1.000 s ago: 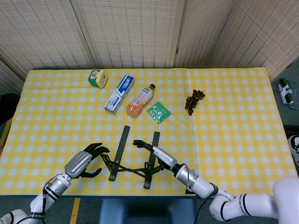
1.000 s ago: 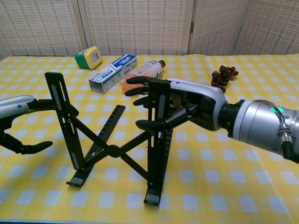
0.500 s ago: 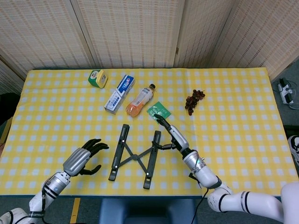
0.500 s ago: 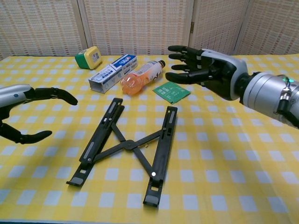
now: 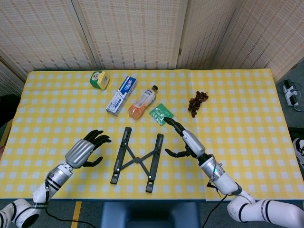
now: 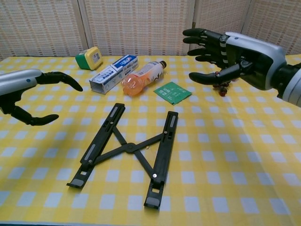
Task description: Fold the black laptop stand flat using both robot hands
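Fingers of the left hand are spread and gently curved with the thumb apart below, holding nothing, the hand raised above the table just left of the stand. Palm turned inward, the right hand hovers to the stand's right, its fingers fanned apart and empty too. Between the two hands the black stand lies folded flat on the checked cloth, its two bars joined by crossed links, touched by neither hand.
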Action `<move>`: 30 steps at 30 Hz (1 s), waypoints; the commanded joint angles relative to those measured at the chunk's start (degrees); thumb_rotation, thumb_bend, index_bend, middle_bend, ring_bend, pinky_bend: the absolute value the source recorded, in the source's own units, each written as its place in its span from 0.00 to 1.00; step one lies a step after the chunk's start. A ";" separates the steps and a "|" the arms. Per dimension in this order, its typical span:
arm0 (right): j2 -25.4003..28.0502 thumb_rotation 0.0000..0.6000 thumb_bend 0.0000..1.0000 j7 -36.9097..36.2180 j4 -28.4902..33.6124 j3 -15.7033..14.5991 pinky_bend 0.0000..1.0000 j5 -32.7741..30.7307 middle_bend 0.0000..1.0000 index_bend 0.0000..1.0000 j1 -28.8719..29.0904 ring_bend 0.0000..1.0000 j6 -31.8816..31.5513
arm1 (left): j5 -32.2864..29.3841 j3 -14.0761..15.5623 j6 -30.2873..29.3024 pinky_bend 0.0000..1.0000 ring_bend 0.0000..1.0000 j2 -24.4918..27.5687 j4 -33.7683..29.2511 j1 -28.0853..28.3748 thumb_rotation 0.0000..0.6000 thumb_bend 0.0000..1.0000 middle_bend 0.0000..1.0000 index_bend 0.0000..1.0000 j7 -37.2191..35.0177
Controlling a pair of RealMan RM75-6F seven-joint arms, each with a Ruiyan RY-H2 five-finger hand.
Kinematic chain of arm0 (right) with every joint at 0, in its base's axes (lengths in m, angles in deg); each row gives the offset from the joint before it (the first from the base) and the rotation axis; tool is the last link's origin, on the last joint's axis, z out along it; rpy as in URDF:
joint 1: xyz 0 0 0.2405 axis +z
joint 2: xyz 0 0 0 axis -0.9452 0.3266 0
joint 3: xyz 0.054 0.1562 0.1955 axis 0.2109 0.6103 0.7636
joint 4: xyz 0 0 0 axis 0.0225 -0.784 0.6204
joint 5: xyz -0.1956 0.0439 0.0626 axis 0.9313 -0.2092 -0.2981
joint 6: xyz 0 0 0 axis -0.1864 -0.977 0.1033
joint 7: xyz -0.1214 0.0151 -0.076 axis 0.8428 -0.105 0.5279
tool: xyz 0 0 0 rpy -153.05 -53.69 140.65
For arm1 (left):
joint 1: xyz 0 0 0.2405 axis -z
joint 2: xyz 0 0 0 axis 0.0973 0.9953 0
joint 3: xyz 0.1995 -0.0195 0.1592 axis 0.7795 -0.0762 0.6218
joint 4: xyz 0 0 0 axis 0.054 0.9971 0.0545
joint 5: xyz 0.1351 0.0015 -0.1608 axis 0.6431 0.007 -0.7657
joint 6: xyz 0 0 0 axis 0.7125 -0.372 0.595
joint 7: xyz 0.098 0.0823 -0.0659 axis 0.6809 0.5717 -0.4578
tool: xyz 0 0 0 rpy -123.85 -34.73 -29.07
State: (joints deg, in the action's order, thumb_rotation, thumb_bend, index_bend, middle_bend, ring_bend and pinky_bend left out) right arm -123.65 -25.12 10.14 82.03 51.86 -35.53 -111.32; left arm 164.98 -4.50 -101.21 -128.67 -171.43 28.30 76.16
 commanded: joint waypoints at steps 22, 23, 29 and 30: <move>-4.58 1.00 0.24 42.33 -4.56 -6.95 0.45 13.53 0.64 0.46 -0.91 0.61 -3.48 | -7.80 -6.74 11.99 0.00 0.00 -17.62 22.23 11.73 1.00 0.18 0.00 0.00 21.34; -5.41 1.00 0.24 42.83 -5.19 -6.98 0.47 13.37 0.65 0.47 -0.72 0.63 -3.11 | -8.24 -6.73 12.25 0.00 0.00 -18.11 22.80 11.83 1.00 0.18 0.00 0.00 21.83; -8.80 1.00 0.24 45.18 -8.17 -7.18 0.57 13.09 0.71 0.51 0.03 0.70 -2.06 | -10.02 -6.78 13.01 0.00 0.00 -20.48 25.24 12.11 1.00 0.18 0.00 0.00 21.70; -9.17 1.00 0.24 45.44 -8.58 -7.22 0.58 12.97 0.72 0.51 0.11 0.71 -1.88 | -9.97 -6.69 12.93 0.00 0.00 -20.79 25.66 12.18 1.00 0.18 0.00 0.00 21.46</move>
State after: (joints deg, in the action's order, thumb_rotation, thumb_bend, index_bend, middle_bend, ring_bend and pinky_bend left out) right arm -132.29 19.85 2.10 74.87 64.99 -35.63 -113.48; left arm 155.14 -11.24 -88.26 -148.97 -146.31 40.37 98.04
